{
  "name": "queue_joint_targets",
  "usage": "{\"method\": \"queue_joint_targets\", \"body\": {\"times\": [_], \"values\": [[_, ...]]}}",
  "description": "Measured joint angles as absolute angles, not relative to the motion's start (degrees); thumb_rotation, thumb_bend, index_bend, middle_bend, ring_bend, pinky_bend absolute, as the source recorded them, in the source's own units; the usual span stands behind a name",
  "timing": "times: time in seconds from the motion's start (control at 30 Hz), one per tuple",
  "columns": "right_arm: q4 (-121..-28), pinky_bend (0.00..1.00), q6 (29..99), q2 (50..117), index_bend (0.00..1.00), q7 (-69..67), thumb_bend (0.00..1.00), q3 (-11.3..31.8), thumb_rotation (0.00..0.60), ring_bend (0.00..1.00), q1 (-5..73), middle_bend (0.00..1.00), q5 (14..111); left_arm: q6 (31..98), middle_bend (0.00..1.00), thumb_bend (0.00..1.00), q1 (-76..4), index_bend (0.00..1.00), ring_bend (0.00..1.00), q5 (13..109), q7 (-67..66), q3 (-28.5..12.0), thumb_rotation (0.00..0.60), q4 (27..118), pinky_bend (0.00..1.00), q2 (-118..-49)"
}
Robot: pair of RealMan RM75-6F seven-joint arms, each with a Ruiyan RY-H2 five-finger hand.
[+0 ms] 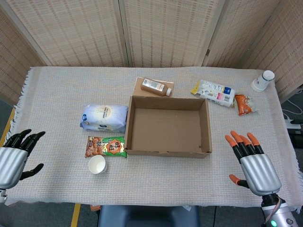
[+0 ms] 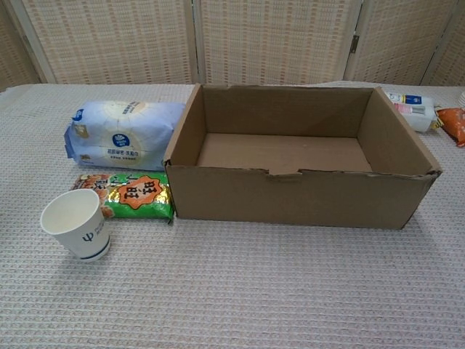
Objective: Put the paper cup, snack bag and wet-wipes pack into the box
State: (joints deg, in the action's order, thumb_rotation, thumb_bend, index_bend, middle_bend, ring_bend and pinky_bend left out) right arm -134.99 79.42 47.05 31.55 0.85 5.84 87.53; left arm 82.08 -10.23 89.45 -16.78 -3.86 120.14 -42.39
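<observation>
An open cardboard box (image 1: 207,124) (image 2: 298,196) stands mid-table with nothing inside. Left of it lies the blue-white wet-wipes pack (image 1: 104,118) (image 2: 123,134). In front of that lies the green-orange snack bag (image 1: 106,146) (image 2: 131,195), touching the box's front left corner. A white paper cup (image 1: 97,164) (image 2: 75,223) stands upright near the front edge. My left hand (image 1: 13,158) hovers open at the table's far left edge, well away from the cup. My right hand (image 1: 251,163) is open at the front right, beside the box. Neither hand shows in the chest view.
A white-capped brown bottle (image 1: 155,87) lies on a cardboard flap behind the box. A white-yellow pack (image 1: 214,92) (image 2: 411,109) and an orange bag (image 1: 244,104) (image 2: 454,121) lie at the back right. A white bottle (image 1: 262,80) sits in the far right corner.
</observation>
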Motion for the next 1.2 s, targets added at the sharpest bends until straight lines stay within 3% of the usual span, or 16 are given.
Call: {"method": "queue_joint_targets", "body": {"times": [0.33,0.63,0.97,1.2], "values": [[-135.0,0.00,79.6,47.1,0.07,31.4,0.08,0.7,0.600,0.00,5.8,0.00,88.0,78.7,0.22,0.17,-10.7,0.12,0.10,90.1,-15.4,-1.9,0.600,119.3,0.19,-47.9],[-135.0,0.00,79.8,46.8,0.07,30.8,0.08,0.4,0.600,0.00,5.5,0.00,89.2,73.7,0.22,0.17,-12.9,0.12,0.10,90.4,-20.5,-0.8,0.600,118.8,0.19,-58.5],[-135.0,0.00,80.1,45.8,0.07,29.3,0.08,0.3,0.600,0.00,5.2,0.00,89.8,65.6,0.19,0.17,-17.2,0.10,0.07,83.5,-32.4,-0.4,0.600,114.4,0.19,-68.5],[-135.0,0.00,80.0,45.5,0.07,29.0,0.08,0.5,0.600,0.00,5.3,0.00,89.5,63.9,0.12,0.17,-19.9,0.08,0.01,77.8,-36.9,-1.7,0.600,112.7,0.18,-71.0]]}}
